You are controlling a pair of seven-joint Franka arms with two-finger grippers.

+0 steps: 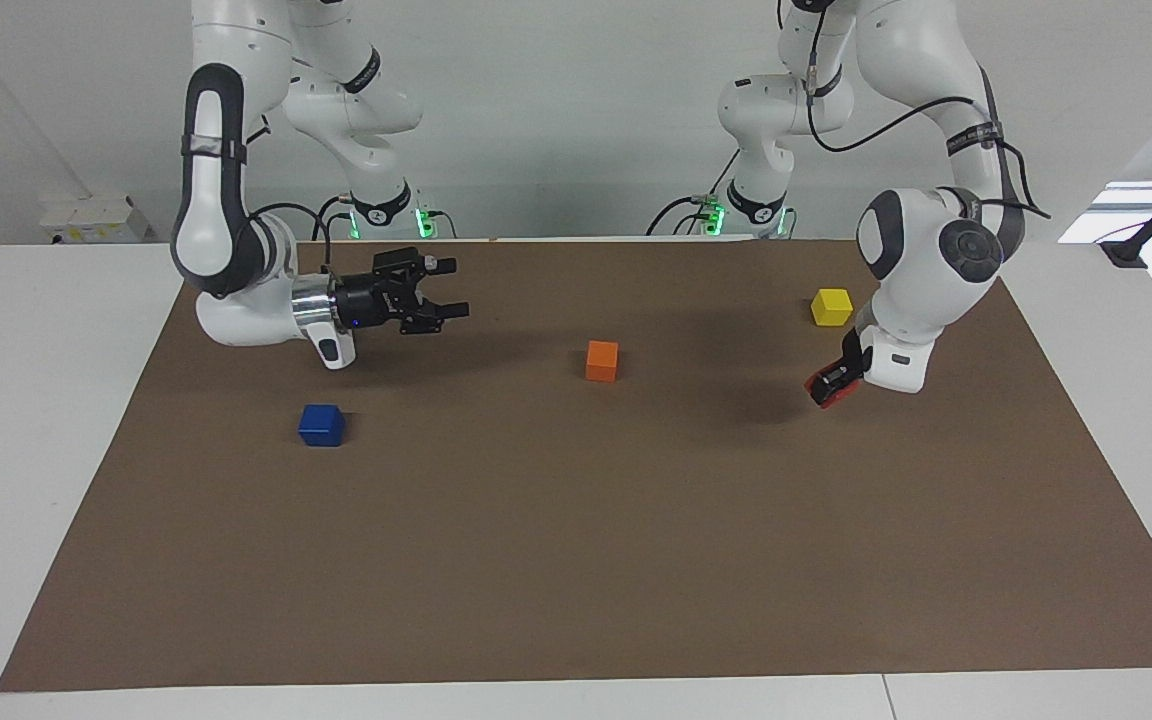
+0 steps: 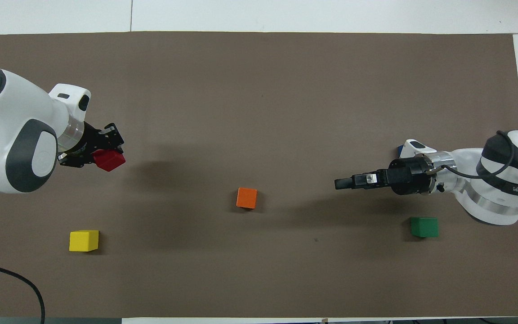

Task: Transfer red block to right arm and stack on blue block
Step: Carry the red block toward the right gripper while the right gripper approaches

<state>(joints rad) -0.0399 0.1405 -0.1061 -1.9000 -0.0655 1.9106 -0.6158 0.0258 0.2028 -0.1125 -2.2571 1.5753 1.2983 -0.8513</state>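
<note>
Two pincers are raised above the brown mat (image 1: pixel 576 560) on the tabletop. At the left arm's end, the red block (image 2: pixel 109 160) is gripped, tilted, in the left pincer (image 2: pixel 108 153), seemingly clear of the mat. Toward the middle an orange block (image 2: pixel 246 198) is seen. The right pincer (image 1: pixel 441 290) is spread wide, empty, with the blue block (image 1: pixel 321 425) resting on the mat below.

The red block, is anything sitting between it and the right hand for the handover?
The orange block lies on the mat between them. The left hand holds the red block off the mat; the right hand hangs open above it.
</note>
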